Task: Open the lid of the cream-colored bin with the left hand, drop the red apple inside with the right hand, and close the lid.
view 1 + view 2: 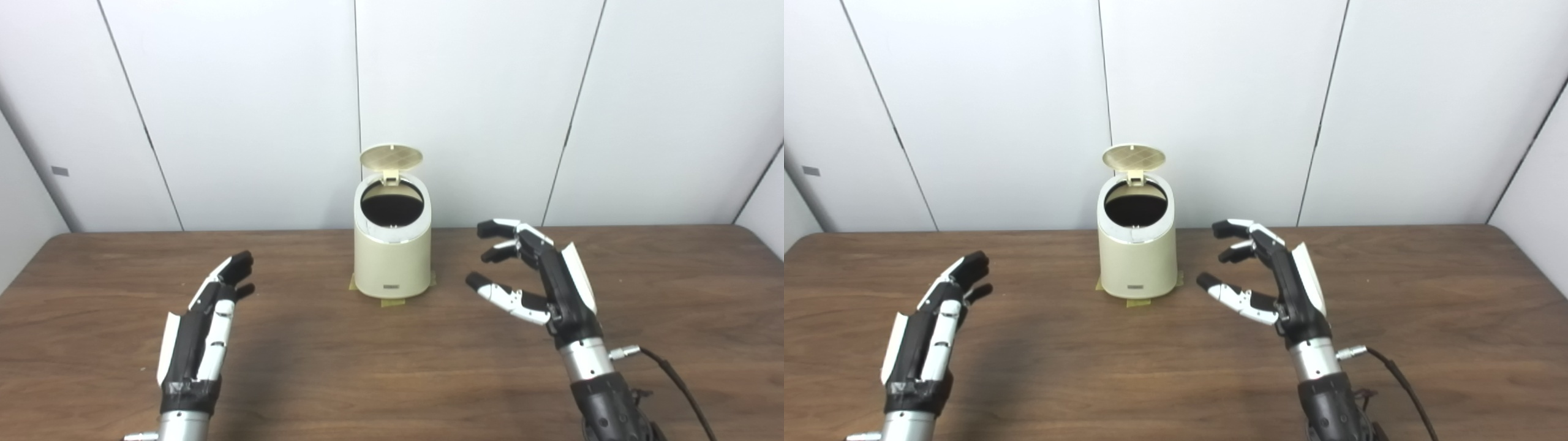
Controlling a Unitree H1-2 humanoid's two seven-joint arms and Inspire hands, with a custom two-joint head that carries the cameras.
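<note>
The cream-colored bin (392, 257) stands at the back middle of the wooden table, on bits of tape. Its round lid (391, 157) is flipped up at the back and the dark opening (392, 206) shows. I see no red apple in either view; the bin's inside is too dark to tell. My left hand (205, 321) hovers over the table left and in front of the bin, fingers bent and close together, empty. My right hand (539, 278) is to the right of the bin, fingers spread and curled, holding nothing.
The brown wooden table (392, 380) stretches wide on both sides. White wall panels (245, 92) stand right behind the bin. A black cable (674, 380) trails from my right wrist.
</note>
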